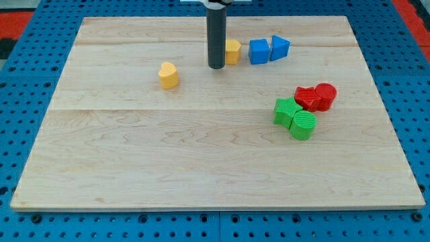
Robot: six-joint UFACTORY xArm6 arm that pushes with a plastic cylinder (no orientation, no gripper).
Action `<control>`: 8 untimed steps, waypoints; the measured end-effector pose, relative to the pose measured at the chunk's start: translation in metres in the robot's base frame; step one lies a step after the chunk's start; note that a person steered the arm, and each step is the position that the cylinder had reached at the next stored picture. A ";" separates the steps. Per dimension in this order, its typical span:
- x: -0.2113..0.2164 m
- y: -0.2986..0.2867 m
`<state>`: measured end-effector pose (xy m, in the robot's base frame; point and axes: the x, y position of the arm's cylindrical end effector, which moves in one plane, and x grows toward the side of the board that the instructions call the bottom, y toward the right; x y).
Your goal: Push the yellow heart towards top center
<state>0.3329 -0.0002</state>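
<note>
The pale wooden board (pixel 201 161) lies bare along its near half. Green blocks (pixel 295 118) and red blocks (pixel 317 97) cluster at four o'clock. The yellow heart block (pixel 168 75), upper left of centre, has open wood around it; which way it points is unclear. My tip (pixel 216 66), a bare rod grasping nothing, stands at its two o'clock, apart, just beside a yellow block (pixel 232 51) and two blue blocks (pixel 269 50).

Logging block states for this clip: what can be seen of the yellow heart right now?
The yellow heart is a small, solid-looking, matte yellow-orange block with a heart-shaped top face, lying flat on the wooden board. It sits alone in the upper left-centre of the board, touching no other block. My tip stands to its right and slightly higher in the view, clearly apart from it.
</note>
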 end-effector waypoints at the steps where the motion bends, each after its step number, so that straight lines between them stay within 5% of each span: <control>1: 0.035 0.001; 6: 0.057 -0.141; 8: 0.058 -0.083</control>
<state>0.3913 -0.0835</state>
